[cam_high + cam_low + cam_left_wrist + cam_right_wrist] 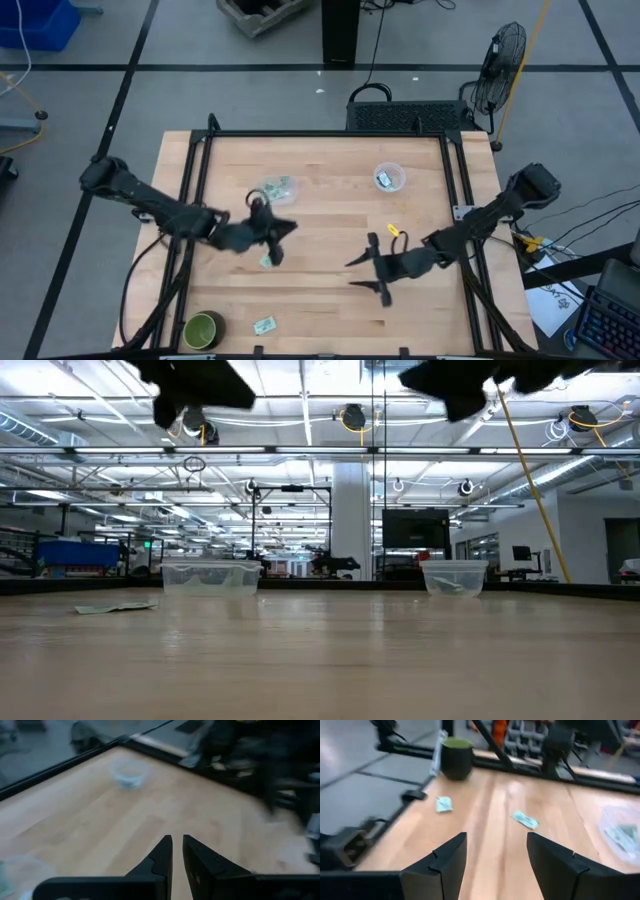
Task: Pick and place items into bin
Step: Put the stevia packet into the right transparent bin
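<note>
Small pale green-and-white packets lie flat on the wooden table: one [266, 261] just below my left gripper [285, 230], another [264, 325] near the near edge beside a dark green bowl [203, 330]. Several more sit in a clear bin [275, 188], and one lies in a second clear bin [389, 178]. My left gripper [177, 845] hovers above the table, slightly open, with nothing between its fingers. My right gripper [358, 272] hangs open over the table's middle right. In the right wrist view my right gripper [495, 845] faces two packets [443, 804] [525, 820] and the bowl [456, 757].
A small yellow object [393, 230] lies near my right arm. A black frame [330, 133] borders the table. In the low view the two bins [210, 575] [455, 576] stand far back and one packet [115, 607] lies at the left. Bare wood stretches between the arms.
</note>
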Controlling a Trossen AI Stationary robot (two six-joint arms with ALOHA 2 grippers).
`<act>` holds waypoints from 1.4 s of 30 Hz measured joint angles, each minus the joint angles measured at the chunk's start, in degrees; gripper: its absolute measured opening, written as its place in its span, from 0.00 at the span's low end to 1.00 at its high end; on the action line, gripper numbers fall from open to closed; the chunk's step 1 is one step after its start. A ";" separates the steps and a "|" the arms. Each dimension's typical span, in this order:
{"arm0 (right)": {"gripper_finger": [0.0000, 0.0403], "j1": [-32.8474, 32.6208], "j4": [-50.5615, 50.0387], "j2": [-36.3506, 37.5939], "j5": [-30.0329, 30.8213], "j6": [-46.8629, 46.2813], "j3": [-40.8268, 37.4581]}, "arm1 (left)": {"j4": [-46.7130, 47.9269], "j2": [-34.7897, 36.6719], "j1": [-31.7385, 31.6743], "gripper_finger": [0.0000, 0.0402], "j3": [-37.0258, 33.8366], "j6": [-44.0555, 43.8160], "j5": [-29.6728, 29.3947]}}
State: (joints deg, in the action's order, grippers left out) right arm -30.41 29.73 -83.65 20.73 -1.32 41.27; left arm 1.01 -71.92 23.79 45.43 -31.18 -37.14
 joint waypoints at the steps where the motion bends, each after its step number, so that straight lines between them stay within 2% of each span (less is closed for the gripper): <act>1: 0.49 0.87 -0.01 -1.41 -0.04 -0.39 0.69 | -1.38 -0.08 2.09 0.12 0.00 0.69 -0.83; 4: 0.49 3.54 -2.35 -6.69 -1.32 -0.88 4.23 | -4.58 -0.03 8.19 0.12 0.00 3.44 -4.27; 7: 0.49 5.50 -8.73 -13.09 -1.40 -0.39 10.92 | -6.59 -0.05 13.84 0.12 0.00 5.56 -10.97; 10: 0.49 7.10 -11.54 -19.45 -1.43 2.53 18.30 | -7.30 -0.05 17.84 0.12 0.00 5.26 -15.93; 14: 0.49 8.94 -11.58 -26.72 -1.56 6.79 26.85 | -7.19 -0.07 21.54 0.12 0.00 4.12 -19.55; 20: 0.49 11.79 -13.88 -36.38 -7.36 8.49 38.18 | -7.32 -0.07 26.56 0.12 0.00 4.00 -21.69; 32: 0.49 16.66 -16.20 -50.87 -10.53 7.94 54.08 | -7.32 -0.07 30.78 0.12 0.00 5.25 -25.97; 37: 0.49 17.32 -16.99 -54.02 -10.60 7.69 57.76 | -7.34 -0.07 30.78 0.12 0.00 5.34 -25.97; 42: 0.49 17.33 -18.05 -56.10 -13.42 6.53 59.72 | -7.31 -0.07 30.66 0.12 0.00 5.42 -26.15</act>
State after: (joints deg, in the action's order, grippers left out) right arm -13.08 11.68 -139.75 7.31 5.21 100.99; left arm -6.29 -71.99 54.45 45.43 -25.76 -63.29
